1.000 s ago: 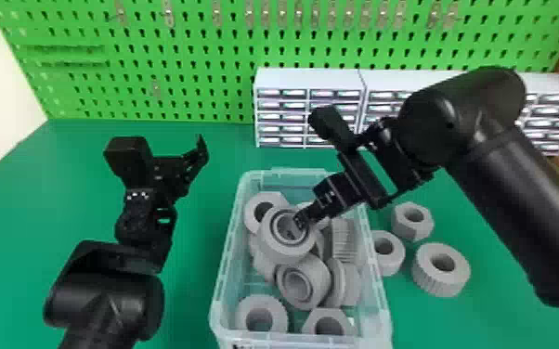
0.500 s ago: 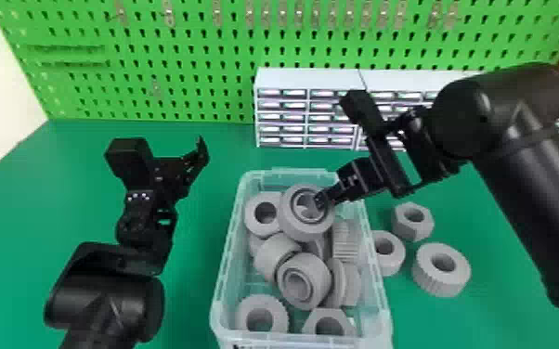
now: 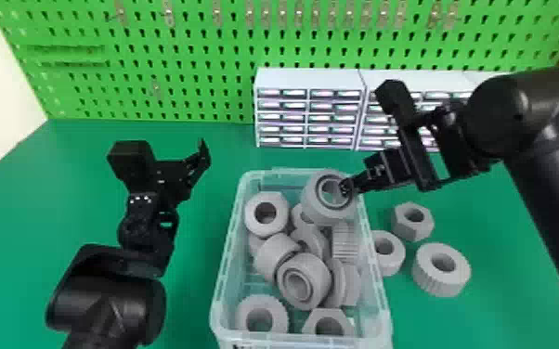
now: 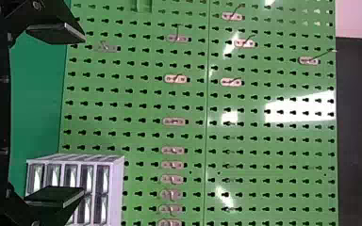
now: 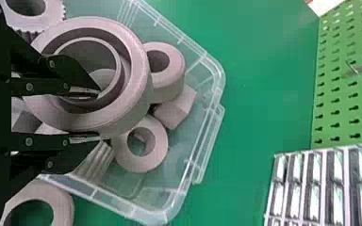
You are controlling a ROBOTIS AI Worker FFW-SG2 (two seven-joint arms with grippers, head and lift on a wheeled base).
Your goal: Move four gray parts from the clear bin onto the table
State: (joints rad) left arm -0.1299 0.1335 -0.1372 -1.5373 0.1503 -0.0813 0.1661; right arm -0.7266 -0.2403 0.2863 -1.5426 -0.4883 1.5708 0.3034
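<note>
As three gray pieces lie on the green bench (image 3: 28,209) just to the right of the clear bin (image 3: 222,269), a fourth, a thick ring (image 3: 318,206), hangs tilted in the robot's right hand (image 5: 99,114) over the bin's far right corner. The hand is closed on the ring's wall, one finger inside the hole and the other against the outside.

The three on the bench are a six-sided nut (image 3: 401,227), a plain round piece (image 3: 392,265) close beside the bin's wall and a ridged wheel (image 3: 435,284). If all three came out of the bin, as the task suggests, the count stands at three of four, and the job looks to be in its last round.

What is left, by that reckoning, is to carry the ring over the right-hand wall, set it down near the others and let it go. The ring appears to be above the pile, though whether its underside is free of every piece below cannot be told. Low travel could knock the rim or nudge the round piece beside it.

Plenty of gray parts (image 3: 276,255) lie heaped in the bin, more than the order calls for; they can stay where they are. The left hand (image 4: 83,115), open and empty, is above the bench to the bin's left.
</note>
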